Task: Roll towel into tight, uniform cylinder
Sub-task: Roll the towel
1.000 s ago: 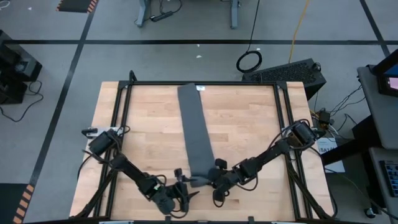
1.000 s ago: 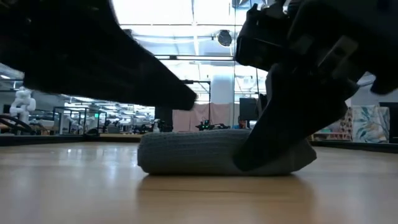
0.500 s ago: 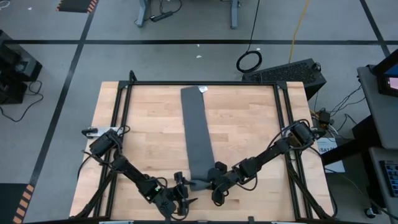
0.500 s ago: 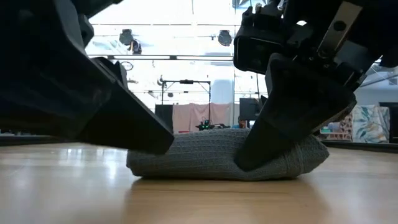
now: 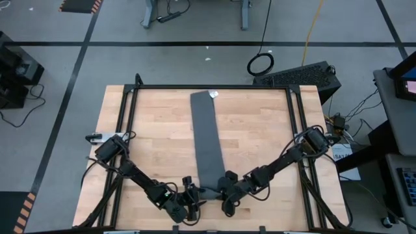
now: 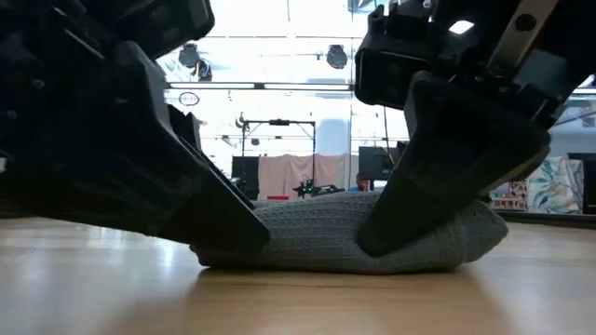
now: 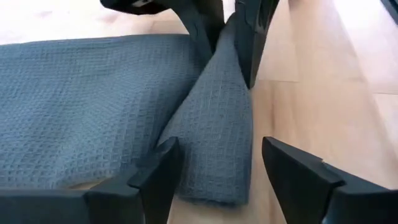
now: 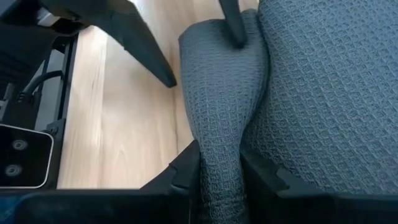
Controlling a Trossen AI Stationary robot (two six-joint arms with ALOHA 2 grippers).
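A pale wood worktop (image 5: pixel 156 130) in a black metal frame (image 5: pixel 127 110) stands on a grey floor (image 5: pixel 58 71) crossed by dark tape lines (image 5: pixel 195 43). A coiled black cable (image 5: pixel 260 64) and a dark keyboard (image 5: pixel 302 75) lie beyond it. From the low view, bright ceiling lights (image 6: pixel 279 19) and a pinkish curtain (image 6: pixel 289 175) show far behind.

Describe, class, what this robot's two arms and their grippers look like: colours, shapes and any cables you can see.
Both arms are dark, almost black, built of slim jointed segments with black cables looping beside them. The left gripper and right gripper each end in two matte black fingers, flat, wedge-shaped and tapering to blunt tips. A boxy black housing sits above the right gripper's fingers. No markings are visible.
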